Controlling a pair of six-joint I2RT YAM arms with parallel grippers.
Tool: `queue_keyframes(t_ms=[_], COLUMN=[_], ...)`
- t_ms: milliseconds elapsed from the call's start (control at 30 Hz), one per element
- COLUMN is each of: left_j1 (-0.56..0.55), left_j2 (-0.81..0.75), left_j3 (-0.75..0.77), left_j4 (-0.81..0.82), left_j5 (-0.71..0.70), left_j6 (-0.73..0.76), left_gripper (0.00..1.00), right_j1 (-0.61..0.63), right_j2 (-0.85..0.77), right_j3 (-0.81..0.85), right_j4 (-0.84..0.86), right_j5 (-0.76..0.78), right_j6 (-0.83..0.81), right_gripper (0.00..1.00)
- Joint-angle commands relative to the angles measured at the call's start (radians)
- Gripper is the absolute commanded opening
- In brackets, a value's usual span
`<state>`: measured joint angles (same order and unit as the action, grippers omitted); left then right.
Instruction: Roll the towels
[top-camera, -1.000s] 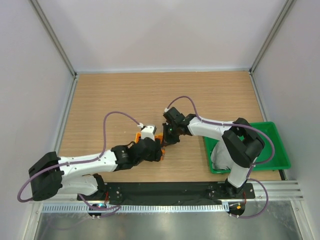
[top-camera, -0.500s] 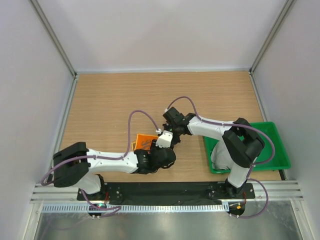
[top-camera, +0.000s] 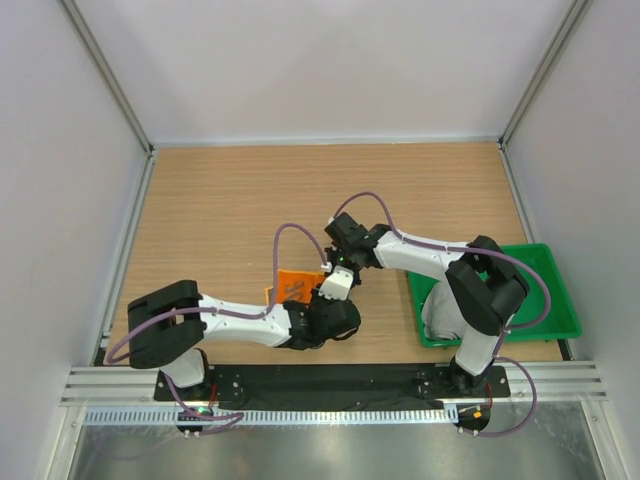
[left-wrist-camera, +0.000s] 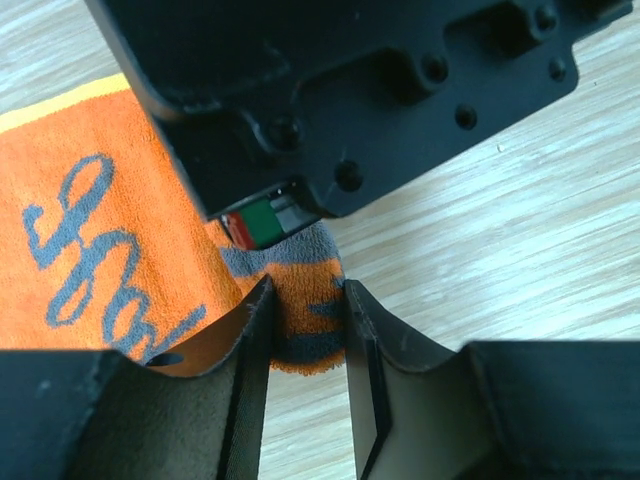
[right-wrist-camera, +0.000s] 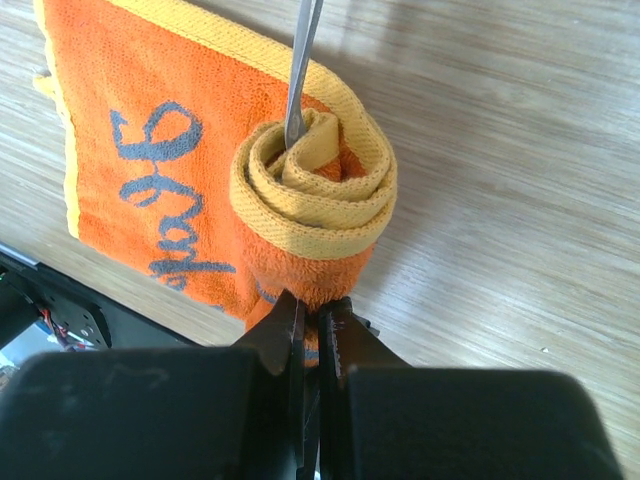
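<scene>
towel (right-wrist-camera: 150, 100): fuzzy terry cloth, woven edge band | table (top-camera: 220, 200): matt wood grain | tray (top-camera: 530, 338): smooth plastic

Light wood-grain counter (top-camera: 220, 200). Plain white walls (top-camera: 320, 60) on three sides, aluminium posts (top-camera: 105, 75) at corners. Even, diffuse light.

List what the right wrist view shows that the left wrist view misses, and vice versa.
Right wrist only: the coiled yellow edge at the rolled end of the orange towel, pinched by the right gripper. Left wrist only: the left gripper closing around the towel's grey-and-orange tip. Both: the towel's grey print, the wooden table.
</scene>
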<state>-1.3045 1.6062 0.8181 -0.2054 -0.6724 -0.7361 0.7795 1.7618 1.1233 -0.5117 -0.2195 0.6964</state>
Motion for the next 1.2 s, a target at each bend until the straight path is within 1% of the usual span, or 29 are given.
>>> queue_keyframes(t_ms=[0,133,200,300,400,433,467,500,533,567,600,633,667,700,733,767,800,900,933,1000,1033,1100,1167], left_j1=[-0.019,-0.026,-0.027,-0.027,-0.024,-0.022,-0.022,-0.018,-0.013,-0.006,0.007,0.028,0.039,0.048,0.071,0.086,0.105,0.169,0.184,0.234,0.25,0.298,0.318], left_j2=[0.001,0.009,0.0,-0.043,-0.093,-0.107,-0.121,-0.133,-0.159,-0.175,-0.192,-0.224,-0.242,-0.259,-0.275,-0.308,-0.325,-0.393,-0.408,-0.44,-0.446,-0.451,-0.448], left_j3=[-0.022,-0.057,-0.072,-0.111,-0.14,-0.148,-0.157,-0.178,-0.192,-0.206,-0.247,-0.267,-0.286,-0.327,-0.345,-0.37,-0.413,-0.474,-0.517,-0.556,-0.569,-0.6,-0.629], left_j4=[0.029,0.031,0.037,0.066,0.092,0.101,0.113,0.133,0.168,0.2,0.237,0.27,0.329,0.355,0.388,0.446,0.487,0.602,0.63,0.697,0.718,0.735,0.75], left_j5=[-0.023,-0.009,0.0,0.017,0.037,0.054,0.066,0.079,0.095,0.141,0.18,0.209,0.259,0.281,0.302,0.362,0.391,0.48,0.499,0.546,0.56,0.597,0.616], left_j6=[-0.051,-0.08,-0.088,-0.091,-0.079,-0.075,-0.063,-0.059,-0.054,-0.049,-0.039,-0.037,-0.039,-0.037,-0.04,-0.048,-0.06,-0.095,-0.121,-0.153,-0.173,-0.201,-0.239], left_gripper=[0.33,0.24,0.17,0.12,0.09,0.09,0.08,0.08,0.07,0.07,0.07,0.07,0.07,0.07,0.07,0.06,0.06,0.04,0.03,0.0,0.0,0.0,0.0], right_j1=[0.007,0.007,0.006,-0.009,-0.054,-0.074,-0.092,-0.135,-0.157,-0.176,-0.196,-0.227,-0.241,-0.249,-0.258,-0.261,-0.261,-0.263,-0.261,-0.26,-0.258,-0.244,-0.226], right_j2=[-0.01,-0.015,-0.018,-0.03,-0.059,-0.07,-0.08,-0.108,-0.122,-0.143,-0.184,-0.217,-0.243,-0.272,-0.333,-0.358,-0.402,-0.45,-0.479,-0.501,-0.513,-0.53,-0.524], right_j3=[0.046,0.05,0.049,0.049,0.055,0.062,0.066,0.069,0.067,0.061,0.05,0.035,0.001,-0.02,-0.064,-0.086,-0.106,-0.189,-0.239,-0.298,-0.347,-0.384,-0.421], right_j4=[-0.004,-0.007,-0.01,-0.013,-0.019,-0.022,-0.028,-0.033,-0.033,-0.019,-0.008,0.007,0.045,0.065,0.105,0.125,0.14,0.202,0.216,0.304,0.329,0.389,0.433], right_j5=[-0.026,-0.03,-0.029,-0.032,-0.047,-0.05,-0.057,-0.058,-0.061,-0.063,-0.063,-0.072,-0.075,-0.078,-0.081,-0.084,-0.089,-0.132,-0.145,-0.201,-0.207,-0.227,-0.231], right_j6=[-0.009,-0.012,-0.015,-0.024,-0.035,-0.044,-0.051,-0.057,-0.06,-0.066,-0.067,-0.066,-0.063,-0.06,-0.055,-0.052,-0.04,-0.015,-0.003,0.026,0.031,0.038,0.049], right_gripper=[0.01,0.03,0.08,0.15,0.29,0.37,0.5,0.56,0.59,0.62,0.68,0.7,0.71,0.73,0.74,0.75,0.75,0.75,0.75,0.74,0.74,0.74,0.74])
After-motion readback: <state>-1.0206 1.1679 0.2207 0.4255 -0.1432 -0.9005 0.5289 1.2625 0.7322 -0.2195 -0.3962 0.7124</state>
